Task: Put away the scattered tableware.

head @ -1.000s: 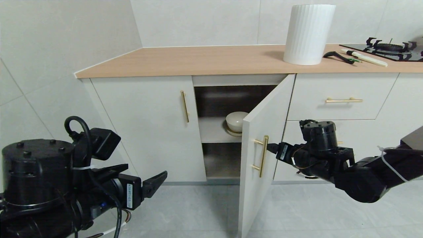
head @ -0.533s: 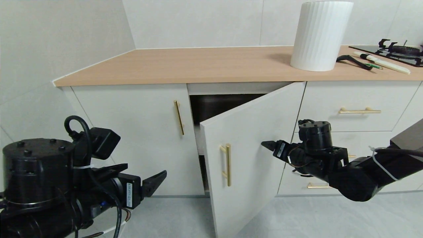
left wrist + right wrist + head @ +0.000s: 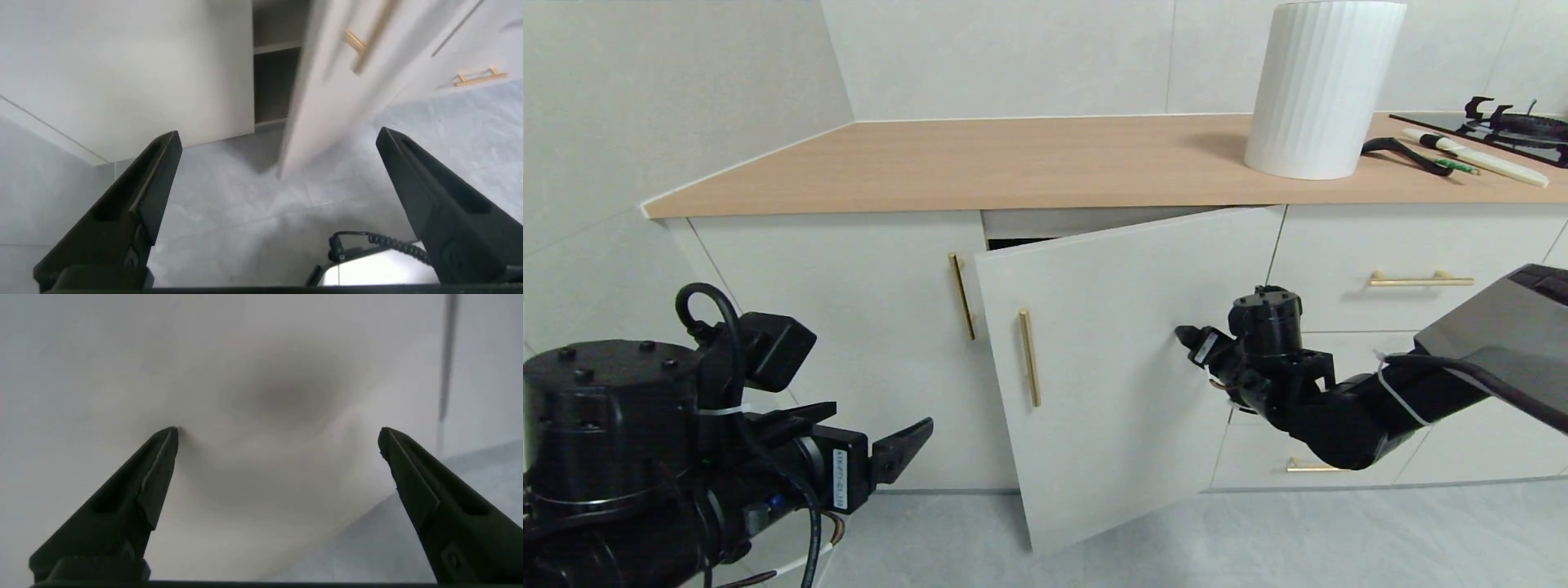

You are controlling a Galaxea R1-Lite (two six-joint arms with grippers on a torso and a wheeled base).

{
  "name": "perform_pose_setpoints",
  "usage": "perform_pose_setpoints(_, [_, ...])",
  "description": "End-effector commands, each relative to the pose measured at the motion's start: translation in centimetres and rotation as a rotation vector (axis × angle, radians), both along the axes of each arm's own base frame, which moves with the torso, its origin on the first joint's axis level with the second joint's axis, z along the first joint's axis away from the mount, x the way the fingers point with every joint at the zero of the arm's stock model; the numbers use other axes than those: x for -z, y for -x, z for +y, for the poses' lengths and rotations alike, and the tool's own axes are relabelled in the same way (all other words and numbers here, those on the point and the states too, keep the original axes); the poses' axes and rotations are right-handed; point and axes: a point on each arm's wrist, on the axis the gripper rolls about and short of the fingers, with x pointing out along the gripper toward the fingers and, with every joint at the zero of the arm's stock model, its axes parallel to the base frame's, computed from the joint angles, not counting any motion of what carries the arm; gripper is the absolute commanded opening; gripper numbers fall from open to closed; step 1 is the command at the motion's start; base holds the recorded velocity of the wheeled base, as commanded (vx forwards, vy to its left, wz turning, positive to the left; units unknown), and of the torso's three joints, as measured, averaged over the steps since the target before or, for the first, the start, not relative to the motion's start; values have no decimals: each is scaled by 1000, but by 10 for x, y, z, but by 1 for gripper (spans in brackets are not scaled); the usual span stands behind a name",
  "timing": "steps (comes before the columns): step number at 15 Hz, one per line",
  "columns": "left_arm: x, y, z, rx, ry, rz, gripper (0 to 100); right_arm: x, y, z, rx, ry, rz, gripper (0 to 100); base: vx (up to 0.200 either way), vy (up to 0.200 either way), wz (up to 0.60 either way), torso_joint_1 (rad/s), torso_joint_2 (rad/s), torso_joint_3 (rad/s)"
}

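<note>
The cabinet door [image 3: 1127,359] stands ajar, hinged on the robot's right, with its handled edge swung a little way out from the frame, so that a dark slit shows under the bench [image 3: 1013,163]. The right claw [image 3: 1191,339] has its fingers spread wide and holds nothing. Its tips point straight at the door's flat face, between the brass door handle [image 3: 1029,358] and the hinge side. They sit just at the panel, though whether they actually press on it cannot be told. Closing the door would likely call for a push away from the robot along that same line. The left claw [image 3: 907,441] is also wide open and empty, low on the robot's left and well apart from the door, with bare floor between them. The tableware in sight lies on the bench at the far right: a black-handled utensil [image 3: 1405,153] just beside a tall white ribbed canister [image 3: 1319,90], and a pale-handled utensil [image 3: 1486,162] near the hob [image 3: 1515,126]. Both lie flat, their long axes slanting along the bench toward the robot's right. From the right claw they are up and to the right, so that arm is clearly the nearer. The canister and the bench's front edge bound the approach, while the wide stretch of bench to the left leaves room.
</note>
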Motion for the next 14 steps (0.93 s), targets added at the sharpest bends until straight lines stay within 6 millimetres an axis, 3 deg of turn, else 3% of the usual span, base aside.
perform_pose_setpoints(1, [0, 0, 0, 0, 2, 0, 100, 16, -15, 4, 48, 20, 3, 100, 0, 0, 0, 0, 0, 0])
perform_pose_setpoints(5, [1, 0, 0, 0, 0, 2, 100, 23, -34, -4, 134, 25, -16, 100, 0, 0, 0, 0, 0, 0])
perform_pose_setpoints(8, [1, 0, 0, 0, 0, 2, 100, 34, -52, -23, 202, 32, -13, 100, 0, 0, 0, 0, 0, 0])
perform_pose_setpoints(14, [1, 0, 0, 0, 0, 2, 100, 31, -55, -25, 220, 30, -27, 100, 0, 0, 0, 0, 0, 0])
